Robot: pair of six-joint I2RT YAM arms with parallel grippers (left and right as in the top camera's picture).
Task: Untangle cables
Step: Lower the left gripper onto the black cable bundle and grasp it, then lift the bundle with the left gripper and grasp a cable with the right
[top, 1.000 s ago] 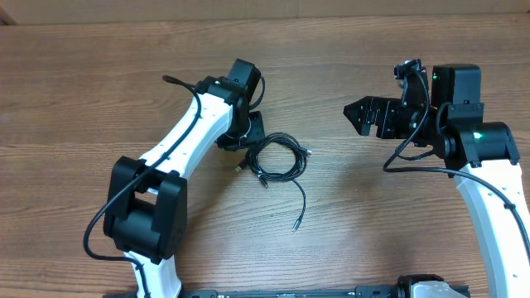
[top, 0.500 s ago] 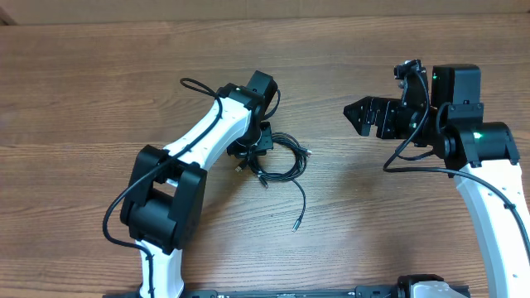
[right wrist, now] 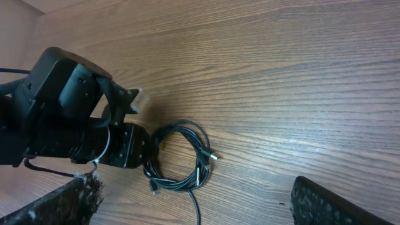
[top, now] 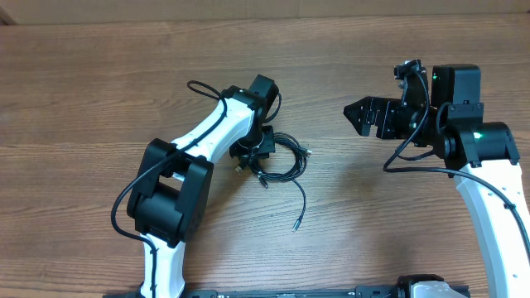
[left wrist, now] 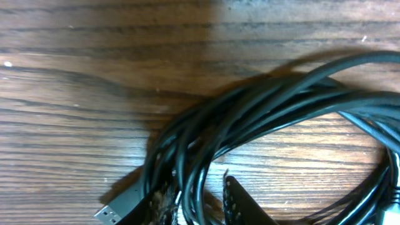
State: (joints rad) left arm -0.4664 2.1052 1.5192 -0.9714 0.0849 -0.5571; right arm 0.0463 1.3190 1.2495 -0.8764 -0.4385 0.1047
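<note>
Wooden tabletop (top: 99,83) fills the overhead view. The cables (top: 281,157) lie coiled mid-table, one tail trailing nearer. My left hand (top: 252,152) sits on the coil's left edge, and my right hand (top: 364,116) hovers well to the right.

Left wrist: strands run between my fingertips (left wrist: 242,203); whether they are clamped I cannot tell.

Right wrist: my fingers (right wrist: 331,203) are spread wide and empty.

I judge this to be the opening grasp. Next I need a firm pinch, then a pull apart.

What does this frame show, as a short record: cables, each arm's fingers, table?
cables: black bundle coiled mid-table, one plug end trailing out toward the robot's side
left gripper: down at the coil's left edge, fingers apart with strands between them
right gripper: open, off to the coil's right, holding nothing
table: wood grain
task state: cables not yet untangled
</note>
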